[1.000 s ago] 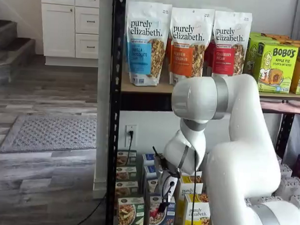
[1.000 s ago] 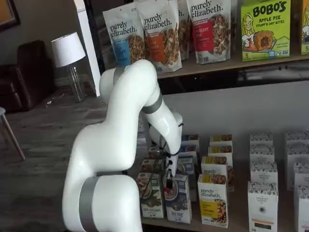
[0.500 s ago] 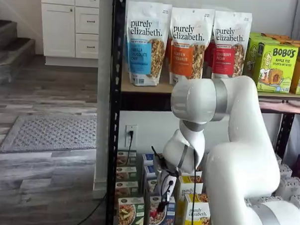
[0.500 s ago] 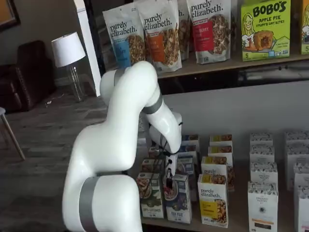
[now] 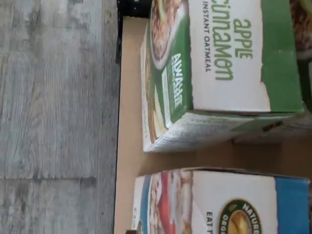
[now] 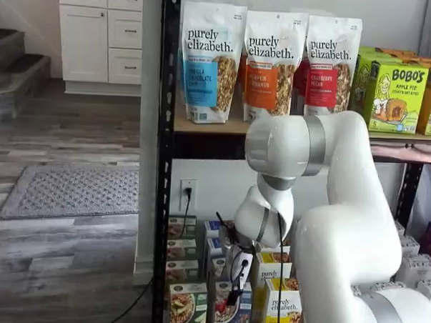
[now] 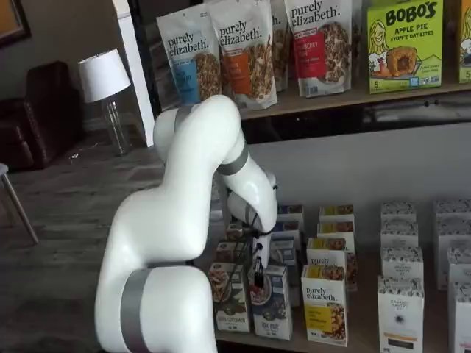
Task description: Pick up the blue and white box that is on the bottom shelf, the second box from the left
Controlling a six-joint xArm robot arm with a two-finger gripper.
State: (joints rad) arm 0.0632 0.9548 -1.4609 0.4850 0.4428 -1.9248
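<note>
Wrist view looks straight down, very close, turned on its side, over the green-and-white oatmeal carton (image 5: 214,73). One shelf view faces the black-post metal rack (image 6: 164,166) head-on; the other sees it from an angle. Both share the white jointed arm (image 7: 199,213) and front boxes.

place: home | cues: white cabinets (image 6: 99,31); stairs (image 6: 12,74); lamp (image 7: 103,77); rug (image 6: 71,191)

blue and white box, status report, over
Gripper just above the blue and white box, grip state unclear. Box upright on the bottom shelf, not held. Green box close beside it.
</note>
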